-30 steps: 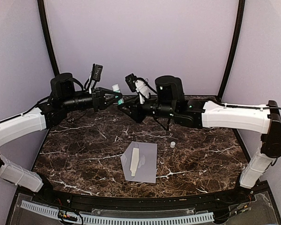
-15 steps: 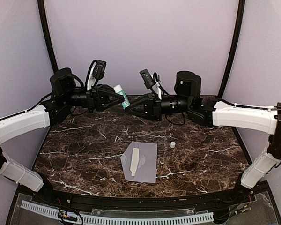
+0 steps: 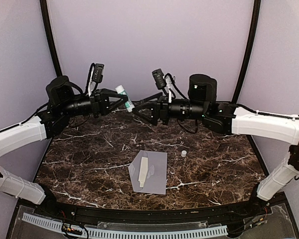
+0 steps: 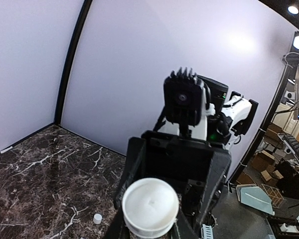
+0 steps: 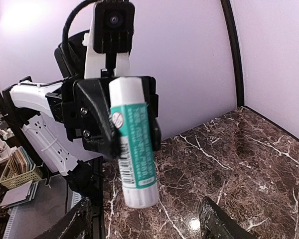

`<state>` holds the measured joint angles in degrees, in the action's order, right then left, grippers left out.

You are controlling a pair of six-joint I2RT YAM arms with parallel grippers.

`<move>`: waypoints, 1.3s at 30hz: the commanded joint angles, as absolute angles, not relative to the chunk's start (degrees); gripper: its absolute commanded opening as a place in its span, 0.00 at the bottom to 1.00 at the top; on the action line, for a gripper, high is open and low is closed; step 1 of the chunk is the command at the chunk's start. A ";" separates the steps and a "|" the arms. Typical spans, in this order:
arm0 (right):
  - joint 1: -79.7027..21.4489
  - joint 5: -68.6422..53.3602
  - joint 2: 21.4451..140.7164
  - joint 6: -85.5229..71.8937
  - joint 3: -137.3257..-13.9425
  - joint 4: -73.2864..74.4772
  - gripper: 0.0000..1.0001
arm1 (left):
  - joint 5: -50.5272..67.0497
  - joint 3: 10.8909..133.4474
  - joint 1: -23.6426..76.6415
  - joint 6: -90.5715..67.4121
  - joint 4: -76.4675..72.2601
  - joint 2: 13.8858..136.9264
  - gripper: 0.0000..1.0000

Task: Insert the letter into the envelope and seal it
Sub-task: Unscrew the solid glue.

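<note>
Both arms up at the far side, envelope flat on the table

The dark marble table (image 3: 79, 164) has both arms raised over its far edge, pointing at each other. The envelope (image 3: 157, 177) lies flat around the middle, a bit to the near side. A cream folded letter (image 3: 143, 172) is lying across its left part, and honestly I can't tell if any of it is tucked inside. The left gripper (image 3: 119, 100) is clamped tight on a white-and-teal glue stick (image 3: 123, 94), which is tilted in the air. The right gripper (image 3: 141, 110) has its jaws spread wide with nothing in them, tips close to the stick. A tiny white cap (image 3: 183, 154) sits alone on the marble, just off the envelope's far right corner.
</note>
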<state>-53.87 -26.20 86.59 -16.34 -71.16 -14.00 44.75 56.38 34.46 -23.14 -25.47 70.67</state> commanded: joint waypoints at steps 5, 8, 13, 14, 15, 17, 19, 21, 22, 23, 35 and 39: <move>-60.60 0.60 91.80 -7.62 -79.04 -2.47 0.72 | 34.67 56.35 33.84 -24.03 -22.33 69.81 0.00; -61.48 5.87 93.35 -7.78 -81.24 -1.10 0.72 | 35.61 56.54 33.84 -23.87 -22.46 70.16 0.00; -63.10 10.82 95.67 -6.51 -83.84 -0.24 0.70 | 35.82 57.13 33.84 -23.96 -21.67 70.98 0.00; -63.37 11.62 96.24 -6.24 -84.51 0.44 0.68 | 36.35 57.26 33.84 -24.02 -21.57 71.36 0.00; -63.49 12.44 96.72 -5.97 -85.14 1.35 0.66 | 36.59 57.36 33.84 -24.31 -21.68 71.63 0.00; -63.82 13.64 97.61 -5.22 -86.44 2.12 0.61 | 37.39 57.51 33.84 -24.54 -21.86 72.09 0.00; -64.14 13.41 98.18 -4.28 -87.54 2.15 0.56 | 37.91 57.70 33.84 -24.53 -21.77 72.41 0.00; -64.39 13.15 98.78 -3.47 -88.41 2.01 0.51 | 38.17 57.94 33.84 -24.40 -21.44 72.68 0.00; -64.34 12.88 98.99 -3.17 -88.82 2.02 0.46 | 38.28 58.02 33.84 -24.37 -21.31 72.77 0.00; -64.46 12.76 99.17 -3.01 -89.12 2.15 0.41 | 38.30 58.08 33.84 -24.29 -21.25 72.84 0.00; -58.40 -22.53 91.92 -8.42 -81.05 -7.84 0.14 | 54.32 61.81 33.84 -20.33 -19.65 74.84 0.00; -54.81 -42.57 90.36 -14.04 -79.98 -13.58 0.14 | 63.69 62.78 33.88 -20.13 -20.53 75.40 0.00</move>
<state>-57.39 -15.40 93.86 -7.33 -80.38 -2.66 47.90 60.40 33.63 -22.61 -18.48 75.68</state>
